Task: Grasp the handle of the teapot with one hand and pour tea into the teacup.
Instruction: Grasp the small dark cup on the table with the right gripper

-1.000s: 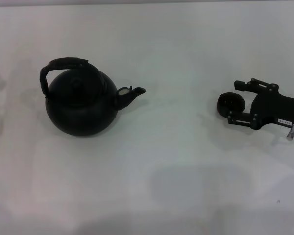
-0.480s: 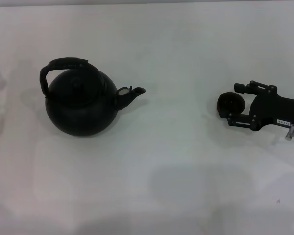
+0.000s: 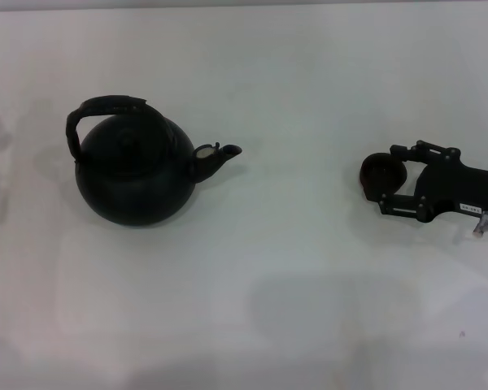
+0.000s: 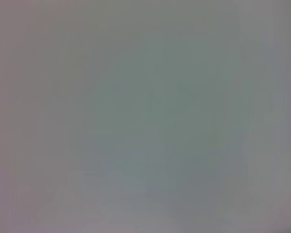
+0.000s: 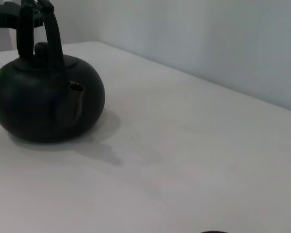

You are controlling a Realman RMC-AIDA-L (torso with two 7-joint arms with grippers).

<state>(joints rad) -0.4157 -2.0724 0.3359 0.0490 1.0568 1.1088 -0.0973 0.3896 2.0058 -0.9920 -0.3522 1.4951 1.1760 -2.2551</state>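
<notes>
Compared with a second ago, the right gripper has shifted a little toward the near edge of the head view and sits slightly lower, while the small round dark brown-black teacup between its fingers has barely shifted; the large round matte black teapot has not moved at all. The teacup stands on the white table at the right, well apart from the teapot, and sits right at the tips of the right gripper's black fingers, one finger on its far side and one on its near side. The jaws stand apart on either side of the cup, and whether they touch its wall cannot be told. The teapot stands upright on the left part of the table, its short pointed spout aimed toward the cup, and its thick dark arched handle rises over the knobbed lid. The right wrist view shows the teapot across the bare tabletop, spout facing the camera, and only a dark sliver of the teacup at the frame edge. The left gripper appears only in part, behind the teapot's handle in the right wrist view; the left wrist view is a featureless grey.
</notes>
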